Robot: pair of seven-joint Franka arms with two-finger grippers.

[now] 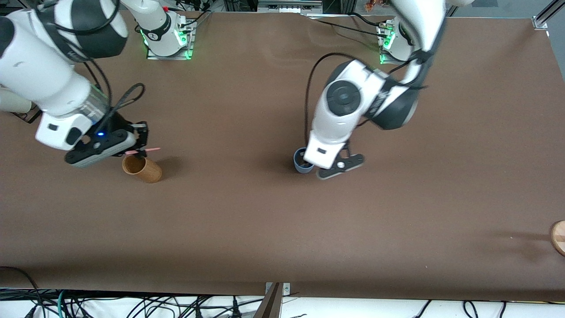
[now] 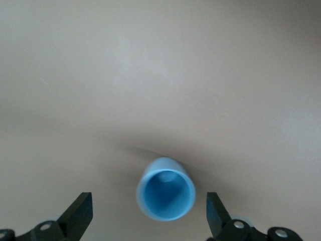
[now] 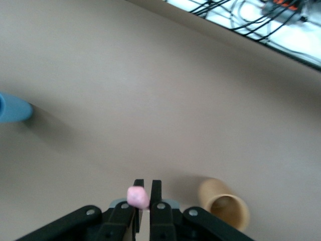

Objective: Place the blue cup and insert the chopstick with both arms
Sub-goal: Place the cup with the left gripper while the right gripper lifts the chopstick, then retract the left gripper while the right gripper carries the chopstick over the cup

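The blue cup (image 1: 300, 162) stands upright on the brown table, mouth up. My left gripper (image 1: 310, 167) is well above it. In the left wrist view the blue cup (image 2: 166, 190) sits between the fingers of my left gripper (image 2: 148, 203), which are wide open and clear of its wall. My right gripper (image 1: 140, 145) is shut on the pink chopstick (image 1: 148, 150) and holds it roughly level, high above the tan wooden cup (image 1: 142, 168). In the right wrist view the chopstick's end (image 3: 137, 197) shows between the fingers of my right gripper (image 3: 145, 188), with the tan cup (image 3: 224, 206) beside it and the blue cup (image 3: 12, 108) farther off.
A round wooden object (image 1: 559, 236) lies at the table's edge toward the left arm's end, nearer the front camera. A white object (image 1: 13, 104) stands at the right arm's end. Cables hang along the table's front edge (image 1: 282, 293).
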